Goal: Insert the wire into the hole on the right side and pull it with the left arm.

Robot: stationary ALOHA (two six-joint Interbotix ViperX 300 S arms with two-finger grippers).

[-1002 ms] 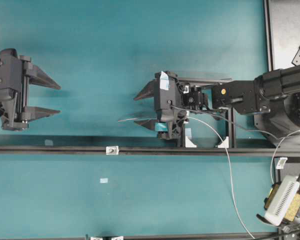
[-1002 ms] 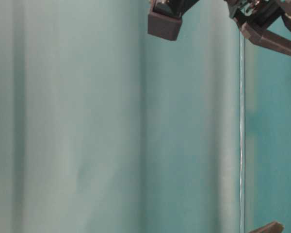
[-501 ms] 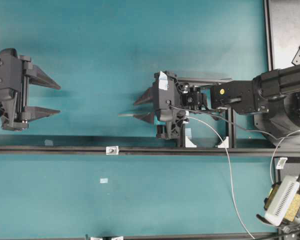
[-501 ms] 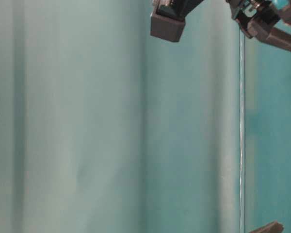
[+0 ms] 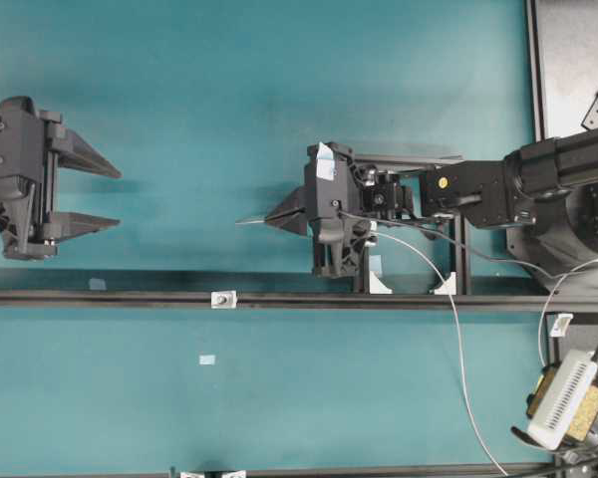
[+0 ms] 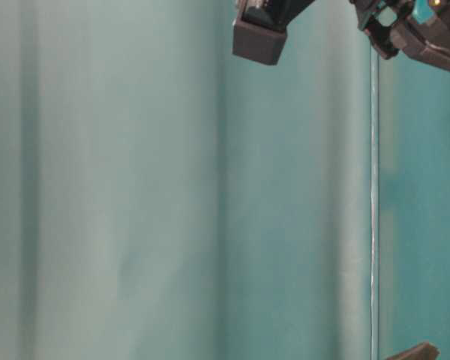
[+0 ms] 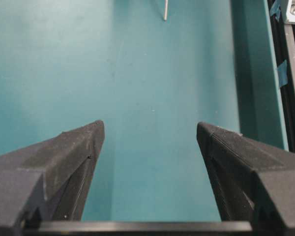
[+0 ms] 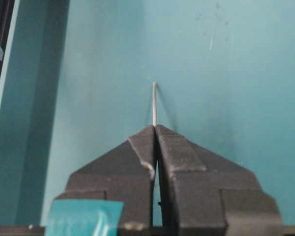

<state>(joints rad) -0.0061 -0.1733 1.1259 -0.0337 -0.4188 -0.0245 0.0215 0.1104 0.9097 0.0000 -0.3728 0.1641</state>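
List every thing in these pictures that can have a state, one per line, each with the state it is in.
Right tool: shut on the wire.
Wire: gripped, short end poking out past the fingertips.
Left tool: open, holding nothing.
Hole: nothing threaded through it.

Between the spread fingers of the left gripper [image 5: 85, 192] lies bare teal table [image 5: 199, 100]; the lane ahead of its tips is unobstructed up to the wire [image 5: 249, 220] end projecting from the closed right gripper [image 5: 272, 219]. A black rail [image 5: 130, 297] with a small bracket [image 5: 222, 299] borders that lane on one side.
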